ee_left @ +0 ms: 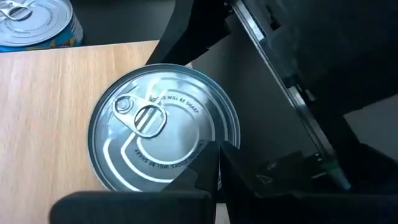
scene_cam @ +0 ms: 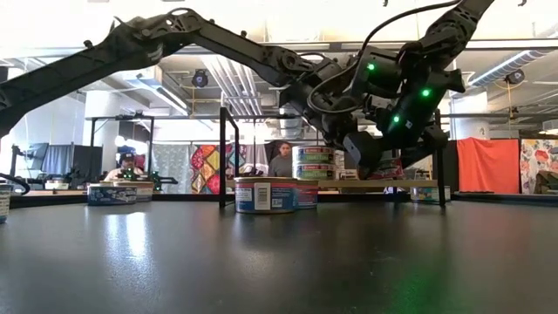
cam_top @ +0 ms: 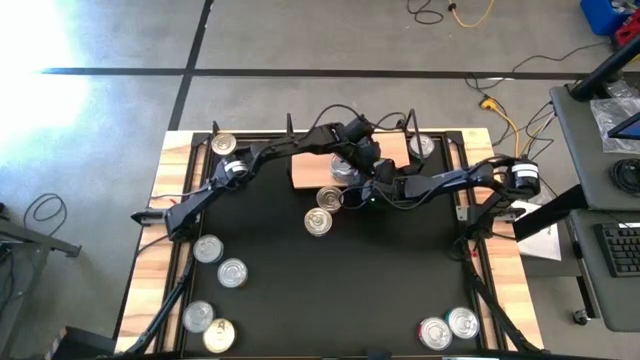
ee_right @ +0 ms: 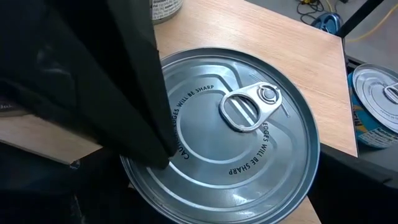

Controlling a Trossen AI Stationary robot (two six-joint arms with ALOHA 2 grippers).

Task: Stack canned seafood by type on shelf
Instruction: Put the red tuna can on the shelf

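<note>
A silver-lidded can (ee_left: 163,134) with a ring pull stands on the light-wood shelf (ee_left: 43,124). My left gripper (ee_left: 216,163) is shut, its tips over the lid near the rim. My right gripper (cam_top: 378,178) reaches in from the table's right, open wide, with the same can (ee_right: 230,143) close under it. Its own fingertips do not show. In the low view two cans (scene_cam: 314,163) stand stacked on the shelf next to both grippers (scene_cam: 366,153). Another can (cam_top: 421,146) sits at the shelf's right end. My left gripper sets its shut fingertips (ee_right: 158,152) on the can's lid, close to the rim (ee_left: 205,168). It comes slanting down from the left side. The can stands upright on the shelf. My right gripper is close around the can; I cannot tell whether its fingers touch the can.
Two loose cans (cam_top: 329,197) (cam_top: 318,221) lie on the black table just in front of the shelf. Several more sit at the near left (cam_top: 220,290), two at the near right (cam_top: 448,328), one at the far left corner (cam_top: 222,145). People sit in the room behind.
</note>
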